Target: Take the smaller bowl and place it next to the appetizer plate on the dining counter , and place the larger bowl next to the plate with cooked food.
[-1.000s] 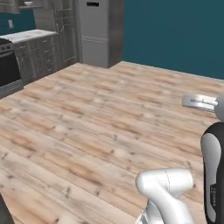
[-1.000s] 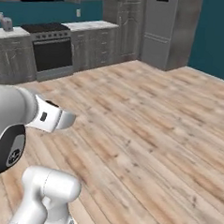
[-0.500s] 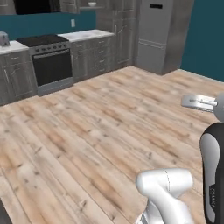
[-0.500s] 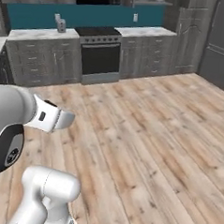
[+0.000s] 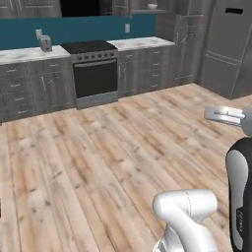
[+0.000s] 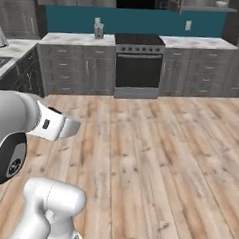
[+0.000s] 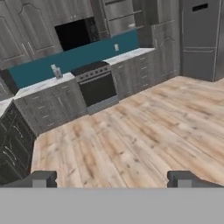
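Observation:
My gripper is open in the hand view, its two dark fingertips wide apart with nothing between them. It hangs above bare wooden floor and faces the kitchen wall. A white bowl is in view on the wall shelf; both plates and the dining counter are out of view. My white arm rises at the lower right of the left base view and at the lower left of the right base view.
A black stove stands in a run of grey drawers under a marble worktop against a teal wall. A tall grey fridge is at the right. Another counter with dark cabinets runs along the left. Open wooden floor lies ahead.
The base has turned, so the whole scene has slid to the right. The stove and worktop have come to the middle and the fridge has gone to the right edge. The arm keeps its pose.

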